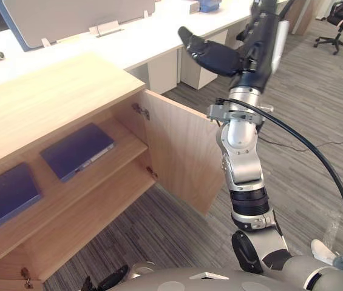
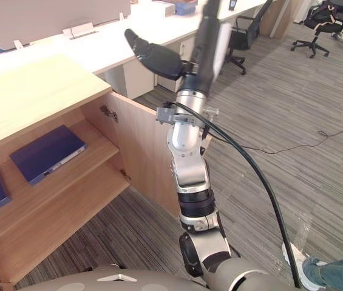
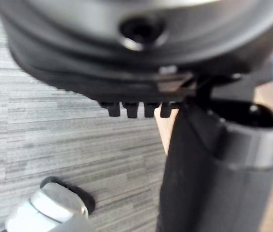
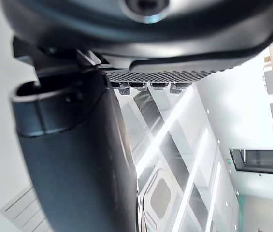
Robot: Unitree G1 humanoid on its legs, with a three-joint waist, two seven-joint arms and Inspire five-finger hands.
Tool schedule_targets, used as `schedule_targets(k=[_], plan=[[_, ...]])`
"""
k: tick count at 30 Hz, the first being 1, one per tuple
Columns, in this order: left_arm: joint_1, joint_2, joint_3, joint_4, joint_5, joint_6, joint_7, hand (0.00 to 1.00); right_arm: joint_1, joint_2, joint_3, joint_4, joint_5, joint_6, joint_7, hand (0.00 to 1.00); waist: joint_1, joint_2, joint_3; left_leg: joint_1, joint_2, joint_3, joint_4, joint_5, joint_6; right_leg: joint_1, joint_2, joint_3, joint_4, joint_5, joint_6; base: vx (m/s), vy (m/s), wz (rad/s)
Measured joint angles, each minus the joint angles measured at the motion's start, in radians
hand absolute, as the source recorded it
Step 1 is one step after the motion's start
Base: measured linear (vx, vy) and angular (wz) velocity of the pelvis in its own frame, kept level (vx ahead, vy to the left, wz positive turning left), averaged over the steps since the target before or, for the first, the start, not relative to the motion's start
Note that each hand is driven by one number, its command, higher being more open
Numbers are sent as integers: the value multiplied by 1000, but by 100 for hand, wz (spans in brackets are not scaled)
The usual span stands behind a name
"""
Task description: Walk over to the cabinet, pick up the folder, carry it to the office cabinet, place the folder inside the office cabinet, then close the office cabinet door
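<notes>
Blue folder (image 1: 77, 150) is lying flat on the shelf inside the cabinet (image 1: 44, 97), with another folder (image 1: 4, 197) to its left and the door (image 1: 183, 151) swung wide open. Right hand (image 1: 215, 57) is raised just beyond the door, fingers straight and holding nothing. Left hand (image 3: 208, 159) is down low over the floor, relaxed and empty too.

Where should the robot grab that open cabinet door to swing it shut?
Probably the door by its free vertical edge, opposite the hinges, approached from the carpet side. No handle shows, and the door stands wide open, so that edge is exposed and gives the most leverage.
</notes>
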State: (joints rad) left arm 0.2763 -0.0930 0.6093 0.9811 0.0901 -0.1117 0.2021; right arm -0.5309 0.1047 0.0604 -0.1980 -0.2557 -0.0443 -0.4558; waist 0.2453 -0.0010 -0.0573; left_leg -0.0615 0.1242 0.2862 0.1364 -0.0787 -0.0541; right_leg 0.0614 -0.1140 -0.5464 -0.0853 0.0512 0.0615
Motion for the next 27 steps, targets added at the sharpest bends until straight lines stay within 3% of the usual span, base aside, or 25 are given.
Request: schedule_targets(k=[5,16,20,24,27], plan=[[-2,0,-1,12,0,5,15,100,125,11,-69,-83,-14,16,-68,100,-3,21,-14,-1,-6,7,-2,2,3,-1,-7,3,0,0,9,-42,56,-1],[-9,-5,42,52,1,11,27,100,396,-44,-436,-325,-171,105,-218,100,-8,36,-20,-4,-8,24,3,-13,4,-15,-11,26,5,12,14,31,40,-5],[-9,-6,49,75,1,15,27,100,497,-41,-591,-330,-175,196,-255,100,-36,49,-22,-20,-7,36,35,-38,9,-22,-17,35,5,15,20,5,55,-8],[-12,-6,46,75,1,23,24,100,552,-40,-676,-325,-188,217,-272,100,-56,75,-24,-21,-7,49,53,-55,14,-21,-22,49,5,18,25,-12,63,-11],[-16,-6,40,72,1,23,14,100,566,-42,-737,-280,-162,217,-277,100,-64,76,-23,-22,-6,54,63,-61,15,-21,-24,55,5,19,26,-26,44,-7]])
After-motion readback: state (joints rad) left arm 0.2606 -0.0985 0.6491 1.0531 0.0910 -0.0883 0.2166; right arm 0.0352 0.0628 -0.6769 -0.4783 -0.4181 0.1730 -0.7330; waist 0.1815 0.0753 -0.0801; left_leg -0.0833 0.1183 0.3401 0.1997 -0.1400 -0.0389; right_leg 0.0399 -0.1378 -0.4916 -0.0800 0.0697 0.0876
